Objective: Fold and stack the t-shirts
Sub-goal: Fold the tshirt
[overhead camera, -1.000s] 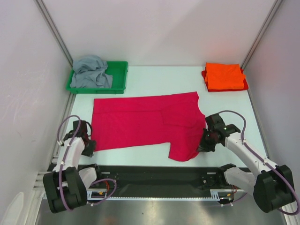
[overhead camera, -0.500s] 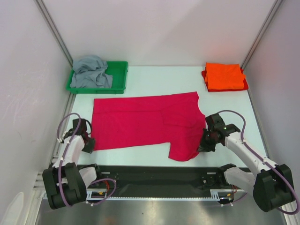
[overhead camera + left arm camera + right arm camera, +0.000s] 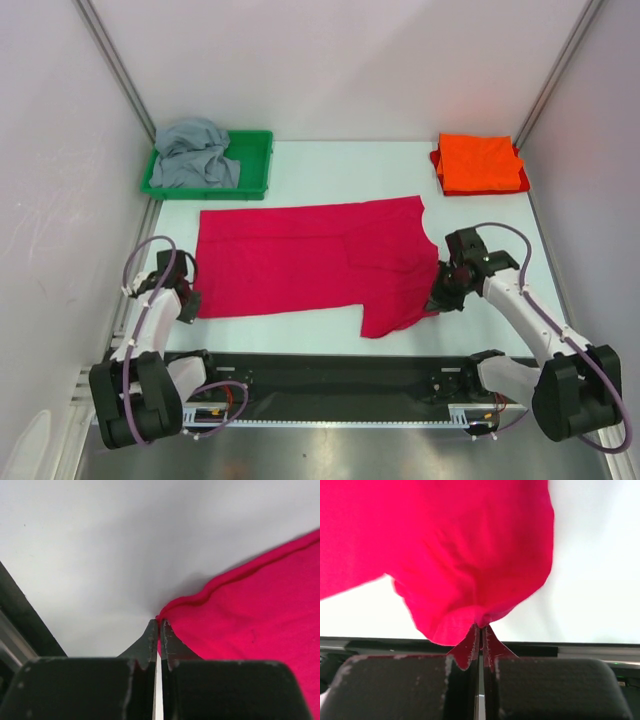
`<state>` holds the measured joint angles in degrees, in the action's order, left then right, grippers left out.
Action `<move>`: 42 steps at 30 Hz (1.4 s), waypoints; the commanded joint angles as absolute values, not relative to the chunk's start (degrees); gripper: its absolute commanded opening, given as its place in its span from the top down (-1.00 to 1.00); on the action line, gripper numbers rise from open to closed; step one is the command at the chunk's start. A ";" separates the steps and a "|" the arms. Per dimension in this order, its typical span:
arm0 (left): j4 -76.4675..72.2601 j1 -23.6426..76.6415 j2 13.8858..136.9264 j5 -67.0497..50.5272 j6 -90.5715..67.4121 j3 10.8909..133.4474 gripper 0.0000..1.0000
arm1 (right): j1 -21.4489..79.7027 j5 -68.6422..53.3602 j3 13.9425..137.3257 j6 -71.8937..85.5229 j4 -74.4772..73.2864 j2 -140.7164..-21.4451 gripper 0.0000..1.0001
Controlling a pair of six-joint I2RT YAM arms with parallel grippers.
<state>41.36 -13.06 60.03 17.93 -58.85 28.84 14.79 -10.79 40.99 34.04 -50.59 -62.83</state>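
Shown whole only from the top view: crimson-pink t-shirt (image 3: 310,265), spread mostly flat across the middle of the tabletop (image 3: 330,170). Long axis running left to right; hem end pointing left, neck notch at the far right corner, one sleeve reaching toward the near edge on the right side. Also only from above: orange t-shirt (image 3: 480,163), folded, in the far right corner; grey t-shirt (image 3: 195,155), crumpled, heaped in the green tray (image 3: 258,165) at the far left. Both well apart from the crimson one.

Hard to judge from above: the grip at either end, small and dark against the cloth's edges. Settled by the wrist views. Left hand (image 3: 159,629): pinched closed on the near left hem corner, only a hairline slit between the fingertips, cloth lying low against the tabletop. Right hand (image 3: 481,629): likewise clamped, on a bunched fold at the near right sleeve edge, cloth draping away from the tips in a rounded lobe, seemingly raised off the white surface. Cloth edges somewhat blurred in that view.
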 commanded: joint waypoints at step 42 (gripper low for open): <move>42.10 -5.10 66.53 21.88 -47.99 35.07 0.99 | 1.06 -4.22 61.17 31.03 -76.28 -65.92 1.00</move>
<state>41.43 -5.52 68.82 21.71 -46.06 35.22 2.52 -6.90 61.30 31.05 -72.29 -67.99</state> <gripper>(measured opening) 0.011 0.020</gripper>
